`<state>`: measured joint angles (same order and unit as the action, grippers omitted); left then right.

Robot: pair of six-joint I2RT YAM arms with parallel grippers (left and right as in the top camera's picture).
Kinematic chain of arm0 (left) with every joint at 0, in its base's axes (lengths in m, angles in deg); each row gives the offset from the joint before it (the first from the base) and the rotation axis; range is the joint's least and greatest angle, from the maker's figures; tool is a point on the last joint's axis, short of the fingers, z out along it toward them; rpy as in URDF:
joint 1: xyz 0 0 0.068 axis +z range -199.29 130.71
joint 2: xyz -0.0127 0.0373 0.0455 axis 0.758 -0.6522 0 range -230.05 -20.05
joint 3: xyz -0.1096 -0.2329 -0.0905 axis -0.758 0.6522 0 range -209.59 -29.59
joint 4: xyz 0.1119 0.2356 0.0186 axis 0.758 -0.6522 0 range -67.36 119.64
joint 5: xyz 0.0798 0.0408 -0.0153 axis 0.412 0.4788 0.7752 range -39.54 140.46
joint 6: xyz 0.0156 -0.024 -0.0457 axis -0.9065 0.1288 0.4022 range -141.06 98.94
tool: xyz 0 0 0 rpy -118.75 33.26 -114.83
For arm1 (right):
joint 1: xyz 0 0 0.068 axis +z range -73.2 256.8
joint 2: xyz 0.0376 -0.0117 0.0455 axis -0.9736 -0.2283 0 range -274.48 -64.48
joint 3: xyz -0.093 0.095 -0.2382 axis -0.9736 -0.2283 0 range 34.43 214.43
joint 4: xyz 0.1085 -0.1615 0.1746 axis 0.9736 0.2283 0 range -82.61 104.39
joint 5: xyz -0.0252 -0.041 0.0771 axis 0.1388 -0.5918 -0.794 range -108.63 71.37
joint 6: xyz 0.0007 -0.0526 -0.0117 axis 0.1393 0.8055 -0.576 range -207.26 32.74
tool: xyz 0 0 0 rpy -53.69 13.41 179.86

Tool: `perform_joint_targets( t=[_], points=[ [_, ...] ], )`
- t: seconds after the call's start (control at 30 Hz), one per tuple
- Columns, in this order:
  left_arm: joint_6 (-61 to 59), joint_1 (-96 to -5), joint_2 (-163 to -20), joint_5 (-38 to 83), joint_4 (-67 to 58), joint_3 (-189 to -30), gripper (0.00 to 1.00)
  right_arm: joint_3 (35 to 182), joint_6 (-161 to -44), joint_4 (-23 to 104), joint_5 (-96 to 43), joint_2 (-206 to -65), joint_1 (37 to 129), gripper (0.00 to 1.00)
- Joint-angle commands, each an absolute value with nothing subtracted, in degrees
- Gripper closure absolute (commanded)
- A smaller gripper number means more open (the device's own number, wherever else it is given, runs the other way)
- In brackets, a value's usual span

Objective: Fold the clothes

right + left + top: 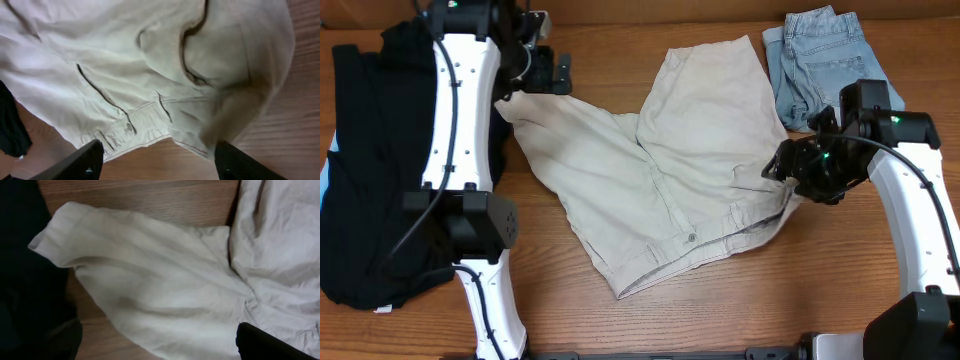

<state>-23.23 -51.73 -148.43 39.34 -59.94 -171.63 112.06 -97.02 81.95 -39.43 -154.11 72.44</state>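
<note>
Because the cream-beige shorts (660, 170) lie opened out across the middle of the tabletop (720, 310), with the legs in a V toward the far edge and the waistband (700, 245) toward the robot, each arm is stationed at one outer extremity of the garment. This layout probably serves a fold of one half over the other.

The left arm reaches forward along the black garment (360, 180). The left claw (545, 68) hangs over the hem (55, 230) of the left-hand leg, fingers spread wide and gripping nothing.

The right arm bends inward from the right side, its wrist angled down. The right claw (778, 168) sits at the right-hand end of the waistband, close to the cloth. In the wrist view its fingers (90, 160) stand well apart; the waistband corner lies beyond them, blurred, and is not pinched.

The light-blue denim shorts (820, 55) lie beyond the right claw at the far right, apart from the work.
</note>
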Motion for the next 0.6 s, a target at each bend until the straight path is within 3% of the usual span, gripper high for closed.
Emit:
perform_joint_targets(
  t=[0.0, 0.13, 0.23, 0.4, 0.57],
  points=[
    [-27.5, -52.2, -149.1, 38.5, -61.5, -171.7, 0.0, 113.7, -95.8, 81.8, -39.2, -153.7, 72.5, 0.25],
    [-28.1, -52.9, -150.0, 34.6, -64.0, -171.7, 0.03, 113.7, -95.8, 82.1, -37.7, -153.7, 72.5, 0.24],
    [-29.2, -54.3, -150.0, 31.3, -67.2, -171.7, 0.07, 113.7, -96.3, 82.0, -35.8, -153.7, 72.5, 0.15],
    [-21.2, -57.1, -148.3, 31.4, -67.2, -171.1, 0.09, 113.7, -97.5, 81.3, -35.2, -153.7, 72.2, 0.13],
    [-18.1, -60.1, -140.7, 34.8, -67.2, -169.7, 0.05, 113.7, -97.7, 82.5, -35.2, -153.7, 70.5, 0.13]
  ],
)
